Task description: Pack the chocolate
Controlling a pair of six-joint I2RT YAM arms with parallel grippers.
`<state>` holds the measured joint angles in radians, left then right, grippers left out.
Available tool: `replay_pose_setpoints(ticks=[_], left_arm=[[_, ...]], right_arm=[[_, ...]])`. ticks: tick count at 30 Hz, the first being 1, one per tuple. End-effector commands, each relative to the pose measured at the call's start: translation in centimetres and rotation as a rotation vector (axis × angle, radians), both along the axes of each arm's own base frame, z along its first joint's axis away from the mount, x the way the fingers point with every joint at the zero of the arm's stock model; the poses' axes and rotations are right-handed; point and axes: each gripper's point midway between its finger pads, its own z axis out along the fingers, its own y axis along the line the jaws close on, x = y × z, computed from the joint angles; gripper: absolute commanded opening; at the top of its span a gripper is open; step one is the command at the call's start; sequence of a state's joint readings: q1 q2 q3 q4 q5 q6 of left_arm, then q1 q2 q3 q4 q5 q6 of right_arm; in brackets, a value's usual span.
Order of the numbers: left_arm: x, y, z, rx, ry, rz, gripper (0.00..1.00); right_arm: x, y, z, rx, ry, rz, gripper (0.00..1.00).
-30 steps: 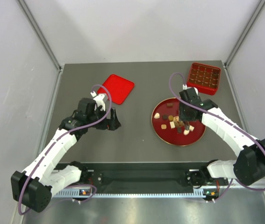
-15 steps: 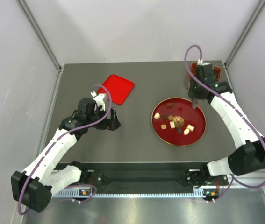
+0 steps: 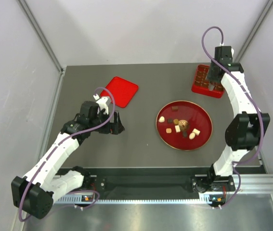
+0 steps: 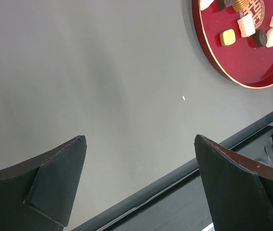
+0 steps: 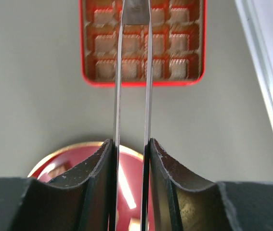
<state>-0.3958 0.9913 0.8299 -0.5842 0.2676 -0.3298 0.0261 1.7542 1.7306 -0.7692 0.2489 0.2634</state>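
Observation:
Several small chocolate pieces, cream, tan and dark, lie on the round red plate; they also show in the left wrist view on the plate. My right gripper is shut on thin grey metal tongs. The tong tips pinch a dark chocolate piece over the red compartment box. My left gripper is open and empty, low over the table left of the plate.
A red lid lies flat at the back left. The box stands in the back right corner near the table edge and the wall post. A dark rail runs along the near edge. The plate's rim shows below the right fingers.
My right arm has swung from over the plate back and right to the box, carrying the tongs. The left arm has not moved.

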Motion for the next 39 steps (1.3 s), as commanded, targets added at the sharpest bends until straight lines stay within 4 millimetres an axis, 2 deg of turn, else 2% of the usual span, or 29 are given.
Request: replay_pose_setpoints(ticks=[1,2,6,10,26,36,39], left_arm=[[0.3,-0.2,0.0,-0.001,-0.018,-0.009,0.99],[0.2,-0.2,0.1,-0.002,-0.02,-0.009,0.99],[0.2,-0.2,0.1,-0.002,-0.018,-0.01,0.99],[0.3,-0.2,0.1,-0.002,-0.018,-0.01,0.99],[0.2,-0.3,-0.3,0.002,-0.002,-0.016,0.99],[0.3,-0.2,-0.5,0.009,0.002,-0.009,0.99],[0.4,-0.2,-0.5,0.011,0.003,-0.008,0.99]], right_arm=[[3.1,-1.6,2.8,-0.042,-0.109,-0.03,0.27],[3.4,-3.3,3.1,-0.05,-0.123,-0.069,0.27],[4.7,-4.3,2.7,-0.061,-0.137,-0.082,0.27],[5.9,-5.2,1.5,-0.068,-0.132,-0.092,0.28],[8.6,-5.6,-2.7,-0.076,-0.093,-0.077,0.3],[9.3,-6.1,-3.9,-0.095,-0.074,-0.078,0.34],[9.5,-6.2,-3.6,-0.1,-0.082,-0.078,0.37]])
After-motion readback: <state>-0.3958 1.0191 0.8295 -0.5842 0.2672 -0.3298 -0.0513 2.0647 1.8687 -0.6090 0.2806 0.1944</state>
